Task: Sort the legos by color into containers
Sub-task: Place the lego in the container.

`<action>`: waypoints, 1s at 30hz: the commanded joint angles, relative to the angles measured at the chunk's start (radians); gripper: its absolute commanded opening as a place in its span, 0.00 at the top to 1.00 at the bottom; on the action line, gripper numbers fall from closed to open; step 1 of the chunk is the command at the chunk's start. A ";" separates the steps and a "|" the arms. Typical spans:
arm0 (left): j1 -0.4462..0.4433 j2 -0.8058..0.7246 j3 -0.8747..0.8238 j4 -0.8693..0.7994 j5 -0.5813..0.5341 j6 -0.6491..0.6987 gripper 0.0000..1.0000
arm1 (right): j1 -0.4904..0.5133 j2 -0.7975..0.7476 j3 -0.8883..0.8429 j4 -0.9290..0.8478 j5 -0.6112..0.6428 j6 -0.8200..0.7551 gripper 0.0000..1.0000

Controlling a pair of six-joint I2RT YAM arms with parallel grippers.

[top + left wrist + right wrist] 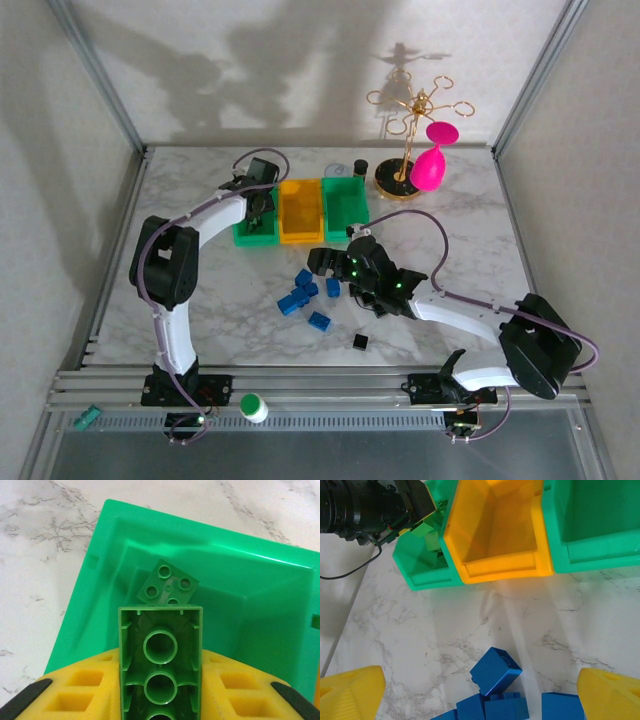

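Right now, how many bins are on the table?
3, side by side in one row: left green bin, yellow bin in the middle, right green bin. None seems hidden.

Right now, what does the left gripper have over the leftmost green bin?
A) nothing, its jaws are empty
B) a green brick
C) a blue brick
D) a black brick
B: the left wrist view shows a green brick clamped in the left gripper, underside toward the camera. It is above the leftmost green bin, where a second green brick lies inside.
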 commanded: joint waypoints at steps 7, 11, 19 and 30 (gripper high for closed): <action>0.007 -0.013 0.031 -0.021 0.027 0.033 0.59 | -0.011 0.009 0.017 0.020 -0.014 -0.015 0.01; 0.007 -0.030 0.045 -0.043 0.013 0.038 0.54 | -0.011 0.002 0.020 -0.001 -0.009 -0.034 0.01; 0.006 -0.166 -0.005 -0.041 0.069 0.020 0.51 | -0.006 0.009 0.060 -0.092 -0.028 -0.101 0.01; -0.051 -0.551 -0.310 -0.015 0.093 -0.051 0.40 | 0.122 0.142 0.211 -0.326 -0.015 -0.143 0.07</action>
